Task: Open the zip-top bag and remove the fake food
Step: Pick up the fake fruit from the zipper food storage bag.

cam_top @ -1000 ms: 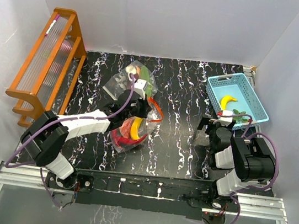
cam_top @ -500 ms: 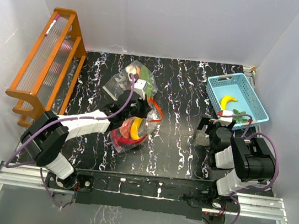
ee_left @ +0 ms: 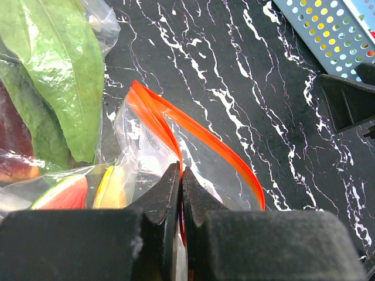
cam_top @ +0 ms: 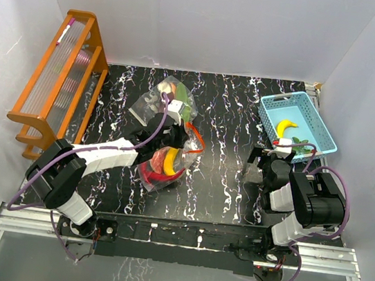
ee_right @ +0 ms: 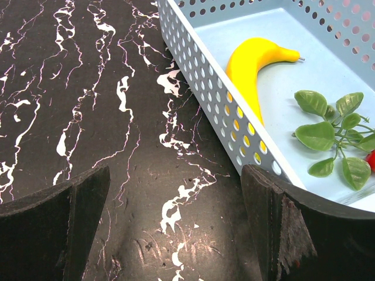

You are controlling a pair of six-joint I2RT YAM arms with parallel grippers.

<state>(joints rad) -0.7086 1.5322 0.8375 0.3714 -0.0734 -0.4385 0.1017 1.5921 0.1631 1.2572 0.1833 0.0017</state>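
Fingers of left gripper point(ee_left: 180, 175) clamp zip-top bag point(ee_left: 202, 158) at its orange strip point(ee_left: 153, 112); right gripper point(ee_right: 176, 187) fingers wide apart.

In the overhead view the widest bare stretch of the table point(cam_top: 227, 129) lies mid-frame, between the zip-top bag point(cam_top: 165, 163) at centre left and the light-blue basket point(cam_top: 300, 125) at upper right. My right gripper point(ee_right: 176, 228), jaws spread wide, hangs over that bare marble; the basket's perforated wall (just beside my right-hand finger) closes off the right of its frame. My left gripper point(ee_left: 180, 184) is hemmed in: jaws pinched on the bag's orange rim, a second bag of green leaves point(ee_left: 53, 70) crowding the upper left of its view. A wooden rack point(cam_top: 61, 70) blocks the overhead frame's far left.
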